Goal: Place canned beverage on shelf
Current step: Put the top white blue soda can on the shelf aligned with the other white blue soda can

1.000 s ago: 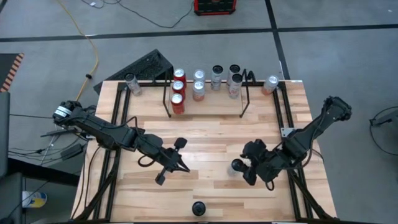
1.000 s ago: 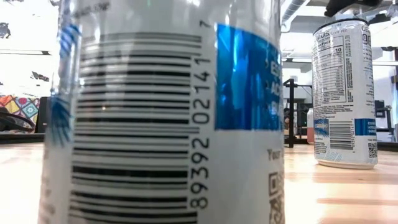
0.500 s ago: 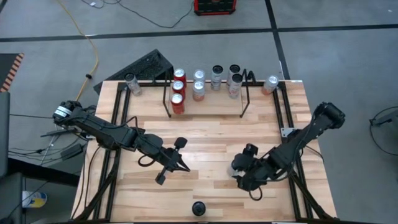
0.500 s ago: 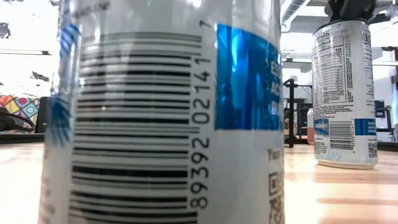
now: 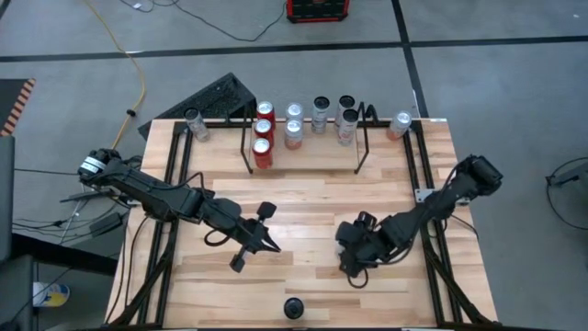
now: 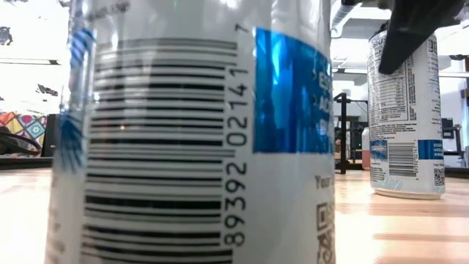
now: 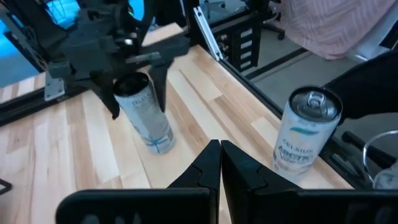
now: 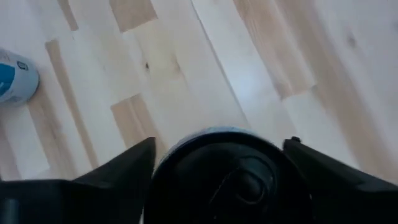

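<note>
The right gripper (image 5: 352,260), jaws spread, is straddling the upright white-and-blue aluminium beverage can (image 7: 144,112), a thin-walled, slippery cylinder probably best gripped mid-body.

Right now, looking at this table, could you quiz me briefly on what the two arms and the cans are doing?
1. True or false: the right gripper stands open around the top of an upright can.
2. Which one is shut: the left gripper or the right gripper?
3. How many red cans stand on the shelf?

Key: 1 true; 2 the left gripper; 3 three.
</note>
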Tool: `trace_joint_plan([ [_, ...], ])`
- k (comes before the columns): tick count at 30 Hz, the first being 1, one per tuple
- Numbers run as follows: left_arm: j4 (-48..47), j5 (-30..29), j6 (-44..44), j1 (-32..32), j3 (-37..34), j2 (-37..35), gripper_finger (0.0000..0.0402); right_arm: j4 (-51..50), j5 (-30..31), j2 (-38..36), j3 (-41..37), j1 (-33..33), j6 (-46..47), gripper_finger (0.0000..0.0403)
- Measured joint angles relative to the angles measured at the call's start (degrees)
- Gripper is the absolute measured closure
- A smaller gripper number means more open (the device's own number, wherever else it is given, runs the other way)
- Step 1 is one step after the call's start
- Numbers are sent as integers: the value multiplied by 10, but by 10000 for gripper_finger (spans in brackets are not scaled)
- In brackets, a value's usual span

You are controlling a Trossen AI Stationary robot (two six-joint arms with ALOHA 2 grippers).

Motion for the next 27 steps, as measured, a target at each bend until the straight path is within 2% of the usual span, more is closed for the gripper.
trace_joint_plan([
  [4,-23,0,1,0,0,0,402,-3,-54,-5,1,-22,19,168],
  [5,-30,-1,5,0,0,-1,402,-5,-61,-5,4,-27,22,175],
  [10,-78,-30,33,0,0,-24,402,-9,-74,-5,27,-53,17,174],
  [13,-102,-47,44,0,0,-44,402,-20,-75,-5,55,-91,14,174],
  [17,-127,-71,57,0,0,-76,402,-56,-68,-4,114,-167,4,174],
  [21,-154,-96,58,0,0,-106,402,-105,-59,2,179,-257,-46,174],
  [27,-180,-142,57,4,0,-142,402,-106,-35,2,216,-385,-112,174],
])
